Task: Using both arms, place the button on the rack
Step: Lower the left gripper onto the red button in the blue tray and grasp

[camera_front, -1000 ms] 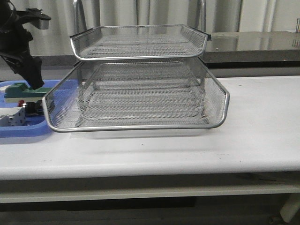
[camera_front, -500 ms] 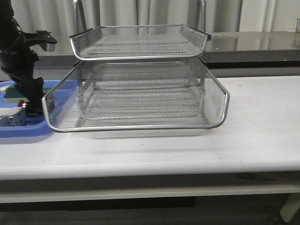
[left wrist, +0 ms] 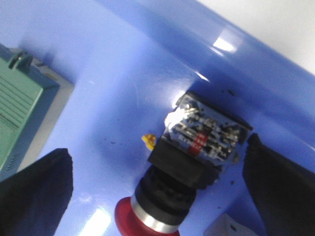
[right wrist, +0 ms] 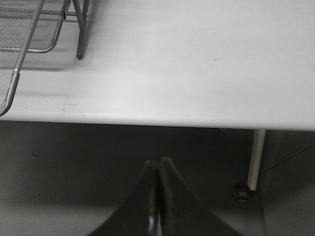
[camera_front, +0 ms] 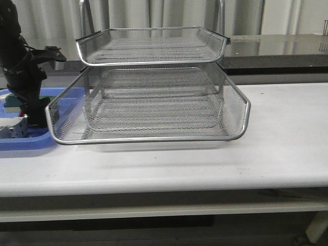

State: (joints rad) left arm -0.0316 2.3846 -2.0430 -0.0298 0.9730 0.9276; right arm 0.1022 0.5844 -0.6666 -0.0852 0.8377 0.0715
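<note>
The button (left wrist: 179, 172) lies on its side in the blue tray, red head (left wrist: 142, 221) toward the camera and black rear block (left wrist: 209, 132) away from it. My left gripper (left wrist: 155, 157) is open and low over it, with one finger (left wrist: 34, 191) on each side and not touching. In the front view the left arm (camera_front: 23, 77) reaches down into the tray at the far left and hides the button. The rack (camera_front: 154, 102) stands mid-table, and I see no object on its tiers. My right gripper (right wrist: 157, 164) is shut and empty, off the table's front edge.
The blue tray (camera_front: 25, 142) sits left of the rack, close to its rim. It also holds a green block (left wrist: 19, 113) and a white-grey block (camera_front: 13, 129). A rack corner and leg (right wrist: 78, 34) show in the right wrist view, as does a table leg (right wrist: 255, 157).
My left arm has moved from over the green block to the right and down, so the open gripper now straddles the button. The rack has not moved.
</note>
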